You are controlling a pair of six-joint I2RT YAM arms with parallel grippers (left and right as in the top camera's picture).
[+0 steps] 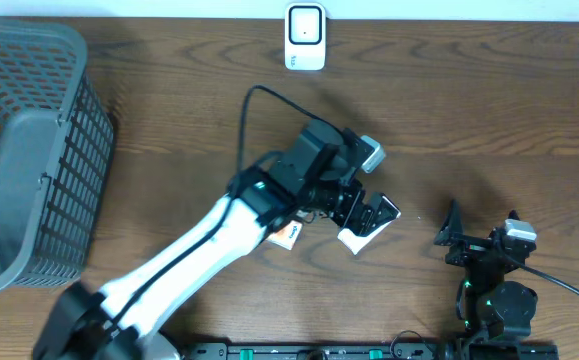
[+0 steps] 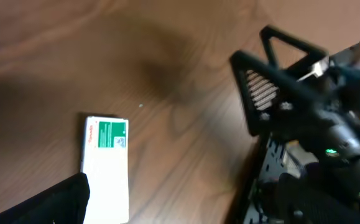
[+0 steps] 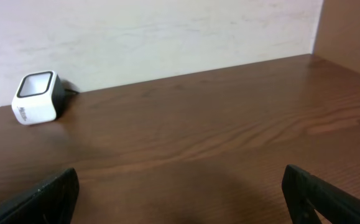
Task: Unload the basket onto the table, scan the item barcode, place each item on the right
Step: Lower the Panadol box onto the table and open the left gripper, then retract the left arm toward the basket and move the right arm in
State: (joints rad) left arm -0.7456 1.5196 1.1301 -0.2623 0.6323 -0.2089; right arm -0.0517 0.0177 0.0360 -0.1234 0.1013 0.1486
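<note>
1. The left gripper (image 1: 369, 214) hangs high above the white box (image 2: 105, 167), jaws apart, holding nothing
2. The box lies flat near the middle of the table (image 1: 469, 120), its long side slanting toward the back right corner
3. The right gripper (image 3: 181, 194), wide open too, waits by the front edge, farther off
4. The scanner (image 1: 305, 37) sits at the back edge, well apart from the box
</note>
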